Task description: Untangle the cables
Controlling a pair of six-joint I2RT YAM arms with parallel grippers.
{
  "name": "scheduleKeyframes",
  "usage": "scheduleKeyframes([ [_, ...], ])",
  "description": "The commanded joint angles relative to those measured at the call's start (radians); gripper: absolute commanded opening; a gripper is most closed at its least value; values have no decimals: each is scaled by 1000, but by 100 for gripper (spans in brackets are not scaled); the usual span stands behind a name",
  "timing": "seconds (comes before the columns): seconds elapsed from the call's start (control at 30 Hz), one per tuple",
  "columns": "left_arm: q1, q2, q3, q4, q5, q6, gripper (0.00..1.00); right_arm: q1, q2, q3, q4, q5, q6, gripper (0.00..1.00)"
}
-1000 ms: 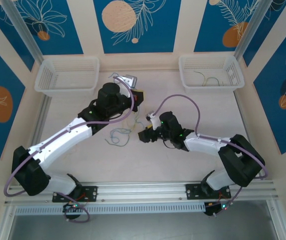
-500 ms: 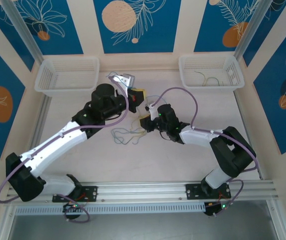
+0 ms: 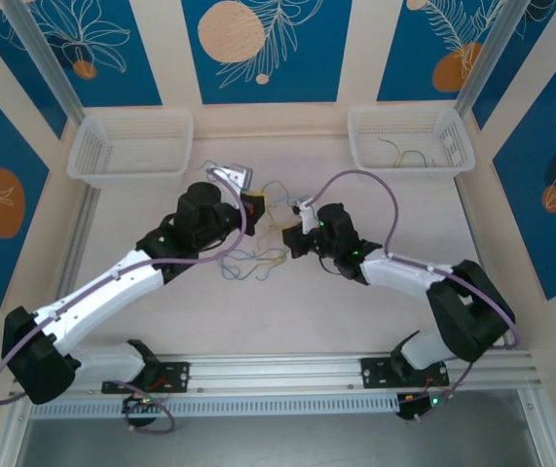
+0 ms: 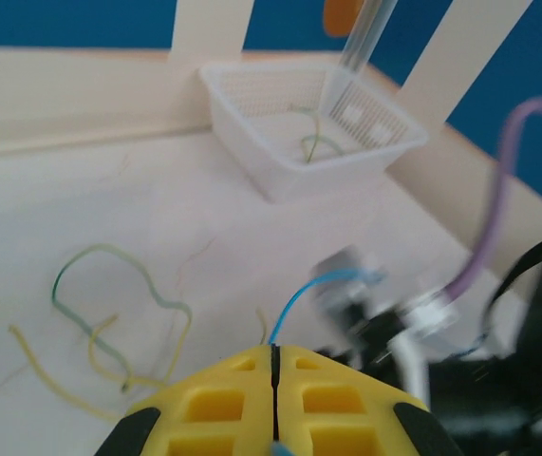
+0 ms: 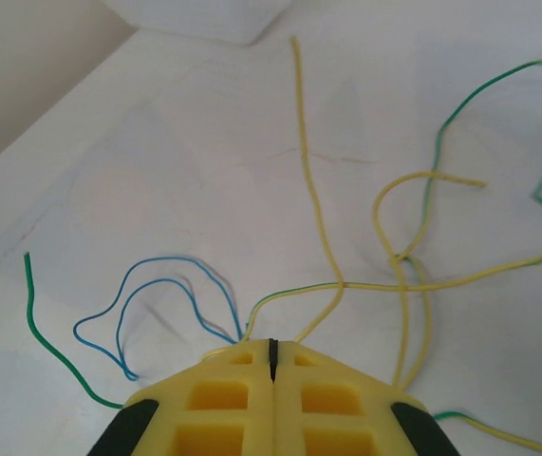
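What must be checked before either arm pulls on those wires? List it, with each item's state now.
1. The left gripper is shut on the blue wire: ok, the wire leaves its closed seam.
2. The right gripper is shut: ok.
3. Which strand the right gripper clamps: cannot tell; a blue loop and the yellow wire both run to its tip.
4. Strands lie separated: not ok; the yellow wire and the green wire cross.
5. Grippers apart from each other: ok in the top view.

We see wires [image 5: 310, 171] in blue, green and pale yellow — the right gripper [image 5: 272, 351] is yellow, baskets [image 3: 127, 163] white, wall panels [image 3: 409, 73] blue with orange circles.
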Motion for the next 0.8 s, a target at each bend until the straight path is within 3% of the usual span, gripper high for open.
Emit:
scheduleKeyframes([
  [0.0,23,-54,-50,-17,-39,-10,0,-23,-87,-47,21,-17,-1,0],
  [0.13,53,-91,-82,-16,-30,-15,0,-42,-168,-69,-37,23,2,4],
  [0.17,56,-94,-83,-22,-33,-11,0,-52,-188,-80,-34,10,-1,0],
  [0.33,84,-92,-81,-35,-25,-8,0,-70,-254,-77,-67,-81,-8,0],
  [0.43,98,-83,-66,-37,-12,-9,0,-60,-272,-39,-101,-75,7,10],
  [0.53,110,-63,-37,-36,23,-13,0,-63,-274,-28,-88,-83,22,28],
  [0.77,152,-28,0,-46,13,15,0,-60,-243,2,-83,-71,47,33],
])
